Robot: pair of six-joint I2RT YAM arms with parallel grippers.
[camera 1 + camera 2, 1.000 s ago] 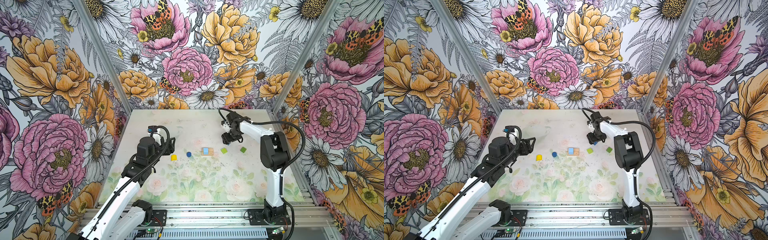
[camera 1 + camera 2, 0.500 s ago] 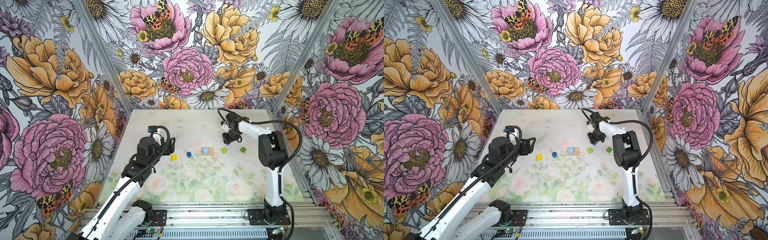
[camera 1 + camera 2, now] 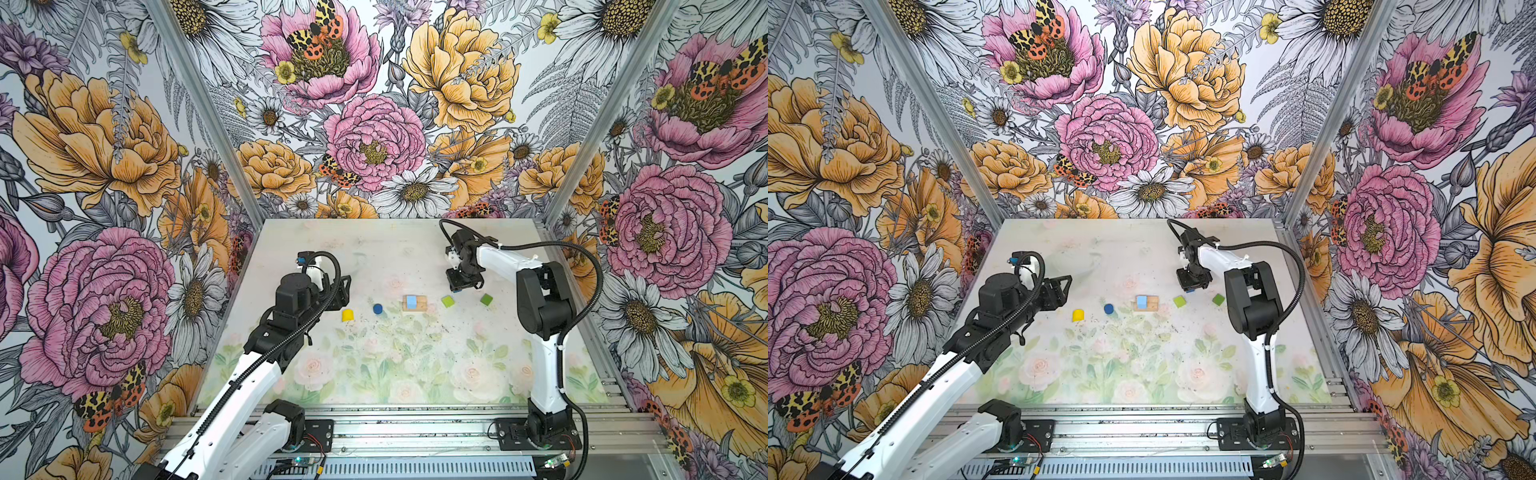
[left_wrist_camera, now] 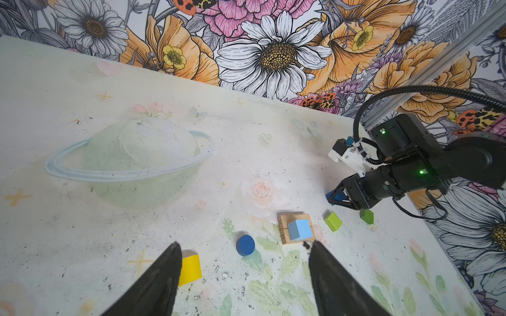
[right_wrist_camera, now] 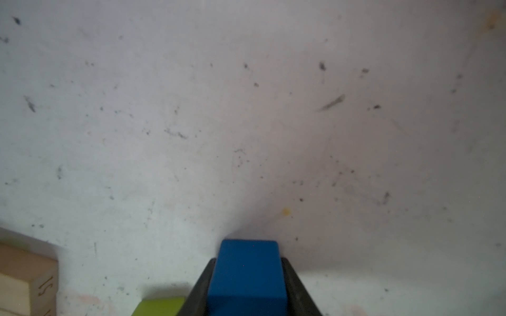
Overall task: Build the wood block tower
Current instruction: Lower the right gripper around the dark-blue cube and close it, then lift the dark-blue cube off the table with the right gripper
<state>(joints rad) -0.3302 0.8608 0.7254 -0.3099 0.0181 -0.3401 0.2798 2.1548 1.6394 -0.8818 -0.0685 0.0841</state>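
My right gripper (image 5: 247, 262) is shut on the dark blue cube (image 5: 247, 273), low at the table right of centre; in a top view only a blue corner shows under the gripper (image 3: 463, 286). The light blue cube (image 3: 411, 301) sits on two tan bars (image 3: 420, 306) lying side by side at mid-table. Two green cubes (image 3: 447, 301) (image 3: 486, 299) lie to their right. The blue cylinder (image 3: 377, 308) and yellow half-round (image 3: 348, 314) lie to the left. My left gripper (image 4: 245, 243) hovers open behind the half-round (image 4: 189, 269), holding nothing.
The floral mat (image 3: 374, 374) is ringed by patterned walls and metal corner posts (image 3: 582, 145). A printed planet (image 4: 131, 161) marks the far left of the mat. The right arm's elbow (image 3: 544, 299) stands close to the right-hand green cube.
The right gripper's jaws have closed onto the dark blue cube, and its arm has shifted slightly. The left arm and the other blocks have not moved.
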